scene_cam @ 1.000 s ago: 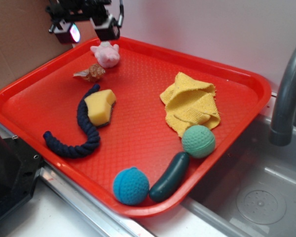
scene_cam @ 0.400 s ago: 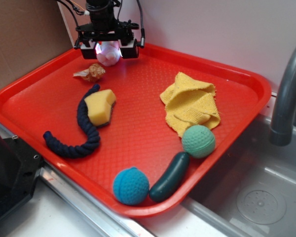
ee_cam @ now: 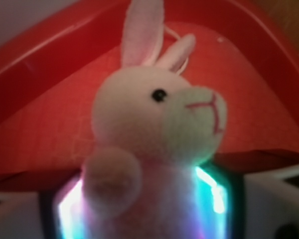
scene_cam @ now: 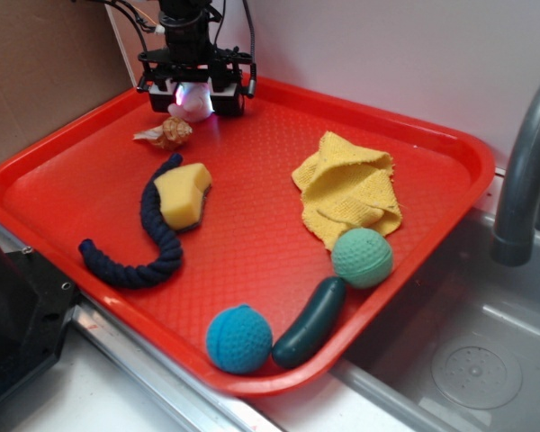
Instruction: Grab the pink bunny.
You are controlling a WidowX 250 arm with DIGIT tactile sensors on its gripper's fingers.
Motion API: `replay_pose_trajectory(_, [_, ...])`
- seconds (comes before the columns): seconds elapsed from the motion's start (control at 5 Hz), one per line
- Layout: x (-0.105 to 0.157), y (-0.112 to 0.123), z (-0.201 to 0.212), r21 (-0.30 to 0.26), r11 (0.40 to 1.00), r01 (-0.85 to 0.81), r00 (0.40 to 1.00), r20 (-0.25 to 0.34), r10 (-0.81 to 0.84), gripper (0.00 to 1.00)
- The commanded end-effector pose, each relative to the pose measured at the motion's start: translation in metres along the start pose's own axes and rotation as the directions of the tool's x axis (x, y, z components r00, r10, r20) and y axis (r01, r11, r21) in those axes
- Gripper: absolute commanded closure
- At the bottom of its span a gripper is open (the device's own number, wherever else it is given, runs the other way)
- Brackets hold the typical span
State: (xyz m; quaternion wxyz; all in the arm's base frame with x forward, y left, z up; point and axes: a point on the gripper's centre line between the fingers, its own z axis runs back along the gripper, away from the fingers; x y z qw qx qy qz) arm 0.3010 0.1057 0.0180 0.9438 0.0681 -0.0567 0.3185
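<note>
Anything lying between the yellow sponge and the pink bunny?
Yes: the tan seashell lies between the sponge and the bunny, seen in the exterior view.

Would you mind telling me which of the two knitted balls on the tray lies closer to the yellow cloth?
The green ball, which touches the yellow cloth's lower corner; the blue ball sits apart near the tray's front rim.

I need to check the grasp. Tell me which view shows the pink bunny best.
The wrist view. The small pale pink fuzzy plush bunny fills it, with ears, eye and stitched mouth clear and glowing gripper pads at both sides of its body. The exterior view shows only a small pink patch of bunny between the gripper fingers, at the red plastic tray's far corner.
</note>
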Motion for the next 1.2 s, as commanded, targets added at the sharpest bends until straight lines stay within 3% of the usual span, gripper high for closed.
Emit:
replay_pose_trajectory(0.0, [-0.019,0.04,0.058,-0.059,0.977,0.203,0.976,-0.062,-0.207,1.0])
replay_pose_trajectory(0.2, [-0.044,0.057,0.109,-0.142,0.945,0.295,0.952,-0.041,-0.304,1.0])
replay_pose_trajectory(0.6, [-0.084,0.062,0.212,-0.195,0.881,0.43,0.903,0.091,-0.42,1.0])
replay_pose_trajectory(1.0, [-0.091,0.042,0.239,-0.183,0.838,0.514,0.858,0.119,-0.5,1.0])
